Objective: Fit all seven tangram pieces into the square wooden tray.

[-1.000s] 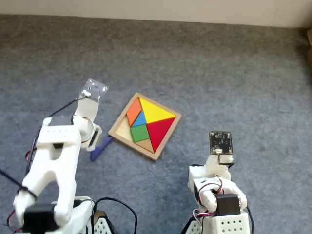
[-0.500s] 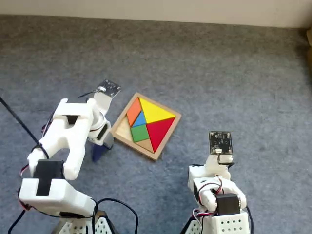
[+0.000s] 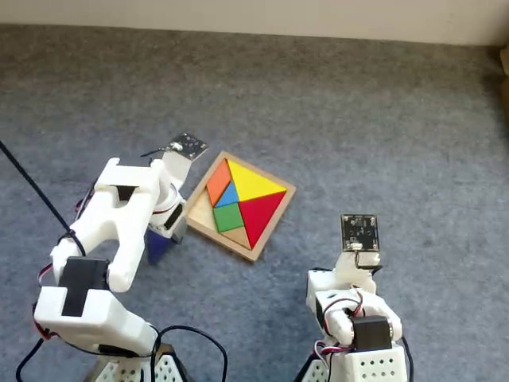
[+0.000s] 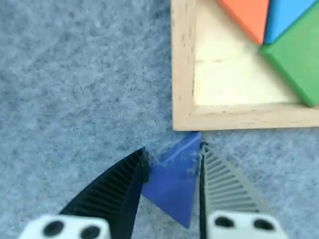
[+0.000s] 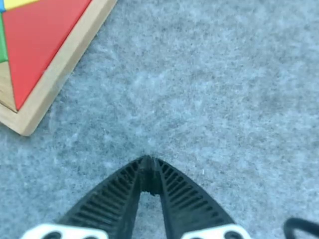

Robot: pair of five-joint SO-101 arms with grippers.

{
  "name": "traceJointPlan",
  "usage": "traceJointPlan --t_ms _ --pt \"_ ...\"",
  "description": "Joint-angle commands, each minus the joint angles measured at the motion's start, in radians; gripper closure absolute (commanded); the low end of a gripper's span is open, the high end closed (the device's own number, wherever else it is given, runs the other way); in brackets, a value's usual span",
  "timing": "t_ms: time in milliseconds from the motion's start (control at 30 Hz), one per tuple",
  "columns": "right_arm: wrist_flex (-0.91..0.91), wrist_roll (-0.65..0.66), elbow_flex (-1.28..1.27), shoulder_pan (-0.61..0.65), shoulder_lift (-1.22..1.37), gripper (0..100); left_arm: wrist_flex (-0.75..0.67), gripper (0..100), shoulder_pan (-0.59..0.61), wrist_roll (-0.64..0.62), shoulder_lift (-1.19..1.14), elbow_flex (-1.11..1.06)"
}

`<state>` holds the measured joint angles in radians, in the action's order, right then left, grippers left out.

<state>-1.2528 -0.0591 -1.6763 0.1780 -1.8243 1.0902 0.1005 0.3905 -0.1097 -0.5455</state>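
Left pincer clamped on the blue triangle beside the wooden tray

The left arm folds forward and down over the desk — one corner of the triangle aims at the tray's outer corner, just beside it, its long axis running between the fingers. The right arm is tucked back, right pincer shut tight on nothing.

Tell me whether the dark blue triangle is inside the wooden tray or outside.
Outside. The blue triangle lies on the carpet at a corner of the tray, clamped by the left gripper; the tray's bare gap is unfilled.
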Motion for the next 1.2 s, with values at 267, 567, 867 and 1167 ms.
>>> traceJointPlan --t_ms 267,567,867,1167 --pt "-0.005 0.009 -0.104 -0.013 -0.018 99.1 0.074 76 0.013 -0.063 0.147 -0.002" --pt "-0.005 0.009 -0.104 -0.013 -0.018 99.1 0.017 77 0.062 -0.063 0.232 -0.171" --pt "-0.005 0.009 -0.104 -0.035 -0.018 99.1 -0.072 77 0.079 -0.063 0.231 -0.211" --pt "-0.005 0.009 -0.104 -0.035 -0.018 99.1 -0.098 77 0.079 -0.061 0.228 -0.200"
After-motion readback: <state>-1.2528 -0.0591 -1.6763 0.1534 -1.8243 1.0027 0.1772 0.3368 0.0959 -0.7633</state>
